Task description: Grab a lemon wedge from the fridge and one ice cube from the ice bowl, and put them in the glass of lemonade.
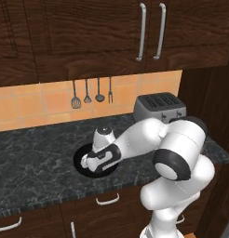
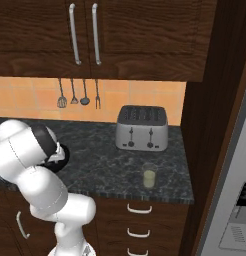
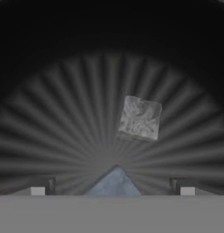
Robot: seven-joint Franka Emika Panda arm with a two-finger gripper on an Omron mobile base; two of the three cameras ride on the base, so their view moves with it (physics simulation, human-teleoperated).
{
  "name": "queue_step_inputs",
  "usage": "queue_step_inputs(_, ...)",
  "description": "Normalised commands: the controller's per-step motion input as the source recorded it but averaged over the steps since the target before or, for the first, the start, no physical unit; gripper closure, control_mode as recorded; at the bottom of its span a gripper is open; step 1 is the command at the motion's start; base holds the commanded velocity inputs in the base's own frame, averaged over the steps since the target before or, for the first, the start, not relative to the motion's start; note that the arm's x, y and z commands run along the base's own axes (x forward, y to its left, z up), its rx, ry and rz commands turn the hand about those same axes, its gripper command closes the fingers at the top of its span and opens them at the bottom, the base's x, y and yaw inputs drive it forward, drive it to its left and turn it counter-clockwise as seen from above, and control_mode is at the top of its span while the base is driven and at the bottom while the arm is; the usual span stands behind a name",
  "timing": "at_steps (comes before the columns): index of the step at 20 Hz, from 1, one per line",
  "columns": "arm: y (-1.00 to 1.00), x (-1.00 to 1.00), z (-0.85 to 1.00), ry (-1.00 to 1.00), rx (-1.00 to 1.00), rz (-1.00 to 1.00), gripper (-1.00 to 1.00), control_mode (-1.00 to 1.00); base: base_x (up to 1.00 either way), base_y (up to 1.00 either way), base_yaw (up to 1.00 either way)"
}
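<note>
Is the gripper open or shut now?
Open: the gripper fingertips stand wide apart over the ice cube, not touching it.

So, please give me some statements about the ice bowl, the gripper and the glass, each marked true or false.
1. The gripper is open above the ice bowl. True.
2. An ice cube lies in the bowl. True.
3. The gripper holds the ice cube. False: the cube lies free ahead of the fingertips.
4. The glass of lemonade stands behind the toaster. False: it stands in front, near the counter edge.
5. Utensils hang on the tiled wall. True.
</note>
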Motion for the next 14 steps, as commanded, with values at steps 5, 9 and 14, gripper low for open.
queue_step_inputs(5, 0.02, 0.09, -0.13, 0.00, 0.00, 0.00, -1.00, -1.00, 0.00, 0.00, 0.00)
queue_step_inputs(9, 0.00, -0.01, -0.15, 0.01, 0.00, -0.03, 1.00, -1.00, 0.00, 0.00, 0.00)
queue_step_inputs(14, 0.00, -0.01, -0.09, 0.01, 0.00, -0.02, 1.00, -1.00, 0.00, 0.00, 0.00)
